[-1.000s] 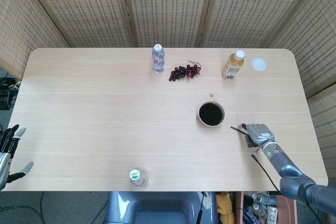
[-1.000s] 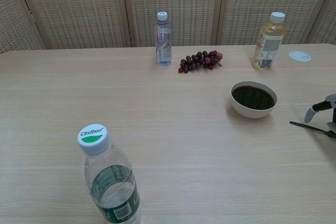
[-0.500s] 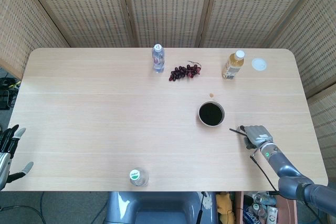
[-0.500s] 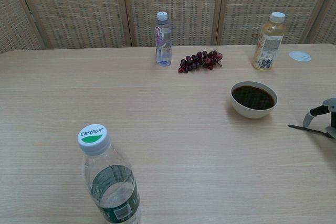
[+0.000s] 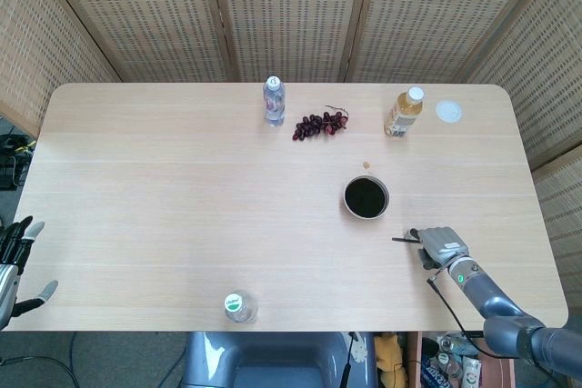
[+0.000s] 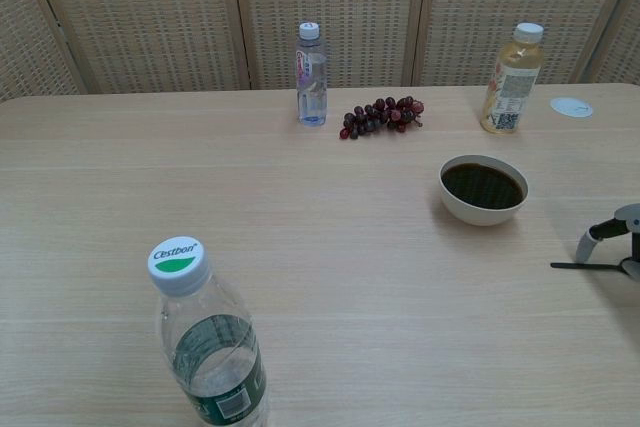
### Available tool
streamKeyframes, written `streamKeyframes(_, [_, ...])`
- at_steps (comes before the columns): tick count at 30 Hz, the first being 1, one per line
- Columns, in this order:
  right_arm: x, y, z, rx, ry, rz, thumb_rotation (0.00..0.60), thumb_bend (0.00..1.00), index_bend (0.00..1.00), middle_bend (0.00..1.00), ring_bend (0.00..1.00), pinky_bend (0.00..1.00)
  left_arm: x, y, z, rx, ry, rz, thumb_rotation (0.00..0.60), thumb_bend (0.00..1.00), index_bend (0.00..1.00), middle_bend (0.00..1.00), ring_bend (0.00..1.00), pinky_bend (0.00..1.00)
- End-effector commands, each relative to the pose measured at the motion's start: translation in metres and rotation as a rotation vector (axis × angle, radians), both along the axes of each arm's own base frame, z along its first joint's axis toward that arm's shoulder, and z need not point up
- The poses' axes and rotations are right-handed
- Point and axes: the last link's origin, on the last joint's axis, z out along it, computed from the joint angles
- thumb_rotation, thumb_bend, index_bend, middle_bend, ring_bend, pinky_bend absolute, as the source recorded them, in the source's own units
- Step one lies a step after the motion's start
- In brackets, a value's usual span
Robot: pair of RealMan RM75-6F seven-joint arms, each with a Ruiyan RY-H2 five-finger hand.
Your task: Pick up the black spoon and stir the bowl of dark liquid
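Two hands: both show up in the head view, one at each near corner of the worktop (image 5: 182, 188).
Right hand: sitting at the near right (image 5: 442, 246), fingers curled down over the scoop end of the black spoon (image 5: 403, 240), so it looks like it's got hold of it. In the chest view only a bit of the hand pokes in at the right edge (image 6: 617, 240).
Spoon: thin black stick poking out leftward from the right hand, low over the worktop. Can't tell whether it's lifted or still touching the wood. It's just near-right of the bowl, not in it.
Bowl: small white one (image 5: 366, 198) full of dark liquid, right of centre, apart from the hand and spoon. A tiny brownish speck (image 5: 366, 165) sits just beyond it.
Left hand: off the near left corner (image 5: 14, 256), above the worktop edge, fingers spread and holding nothing.
Far side: clear water bottle (image 5: 274, 100), a bunch of dark grapes (image 5: 319, 124) just right of it, then a bottle of yellowish drink with a white cap (image 5: 403, 113), and a white disc (image 5: 447, 112) near the far right corner.
Near side: another water bottle with a green and white cap (image 6: 207, 339), standing close to the near edge, left of centre.
Backdrop: woven screen panels (image 5: 291, 15) behind the whole thing.
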Motion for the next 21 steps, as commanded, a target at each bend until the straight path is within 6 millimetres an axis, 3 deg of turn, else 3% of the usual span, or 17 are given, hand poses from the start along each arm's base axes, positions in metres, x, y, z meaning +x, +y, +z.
streamKeyframes(1, [0.001, 0.010, 0.003, 0.016, 0.004, 0.011, 0.600, 0.85, 0.26, 0.95, 1.00, 1.00, 0.000, 0.000, 0.000, 0.000, -0.002, 0.000, 0.600, 0.26, 0.00, 0.00, 0.00, 0.00])
streamKeyframes(15, [0.017, 0.016, 0.010, -0.040, -0.040, 0.068, 0.600, 0.85, 0.26, 0.94, 1.00, 1.00, -0.002, 0.000, -0.001, -0.002, -0.002, 0.004, 0.600, 0.26, 0.00, 0.00, 0.00, 0.00])
streamKeyframes(21, [0.014, 0.015, 0.006, -0.032, -0.038, 0.061, 0.600, 0.85, 0.27, 0.94, 1.00, 1.00, -0.001, 0.000, -0.003, -0.008, -0.007, 0.000, 0.600, 0.26, 0.00, 0.00, 0.00, 0.00])
